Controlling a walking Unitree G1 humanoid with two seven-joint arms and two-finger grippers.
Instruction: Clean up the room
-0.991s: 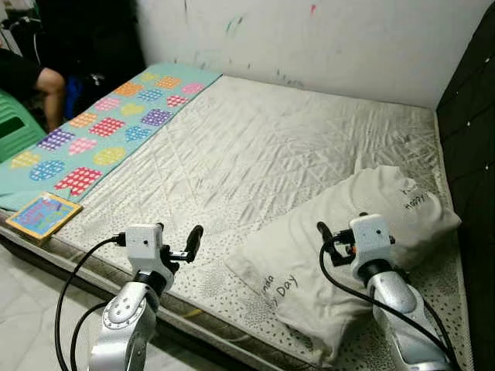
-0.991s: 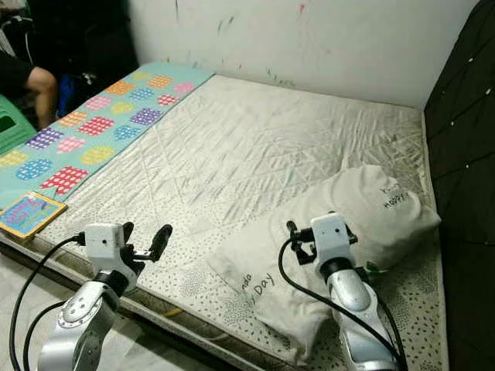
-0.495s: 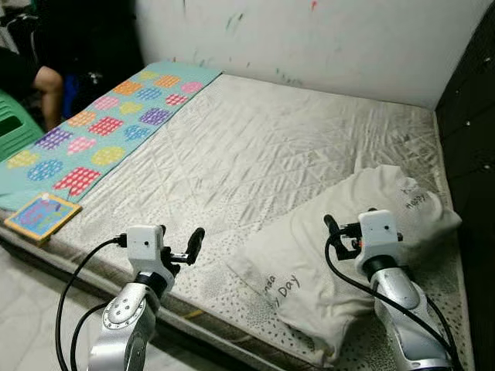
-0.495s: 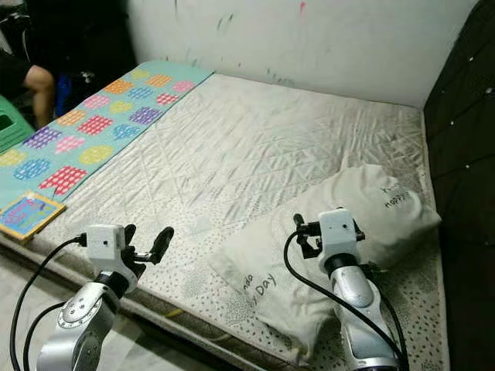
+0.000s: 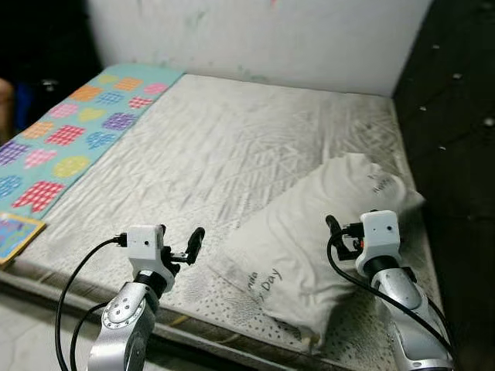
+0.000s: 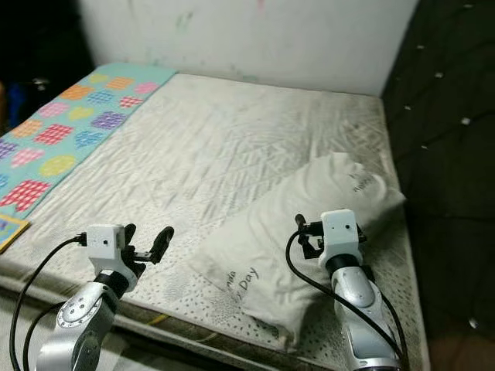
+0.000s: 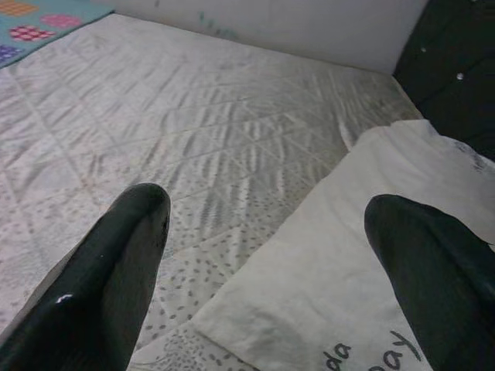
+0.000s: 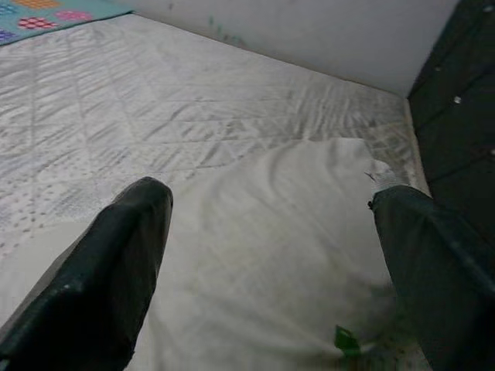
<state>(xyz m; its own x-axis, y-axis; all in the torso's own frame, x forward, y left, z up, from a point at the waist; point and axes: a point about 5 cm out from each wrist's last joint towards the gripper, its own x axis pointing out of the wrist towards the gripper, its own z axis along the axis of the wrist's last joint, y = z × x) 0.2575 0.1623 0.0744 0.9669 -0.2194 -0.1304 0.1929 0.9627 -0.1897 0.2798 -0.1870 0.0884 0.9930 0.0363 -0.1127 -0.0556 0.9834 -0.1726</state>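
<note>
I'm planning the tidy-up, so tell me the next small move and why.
Probably lower the right hand onto the pillow and grip it. The pillow lies crooked across the mattress, right under that open hand, while the left hand hovers open beside its corner.

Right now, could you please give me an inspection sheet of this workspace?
Surface: quilted grey mattress, bare in the middle.
Job's things: white pillow with printed lettering, lying askew near the dark headboard.
Clutter: patterned mat along the far left edge; colourful book at the near left corner.
Grippers: left gripper and right gripper both have jaws open, holding nothing, right one above the pillow.
Cables: black cable looping by the left arm.
Surroundings: marked white wall.
</note>
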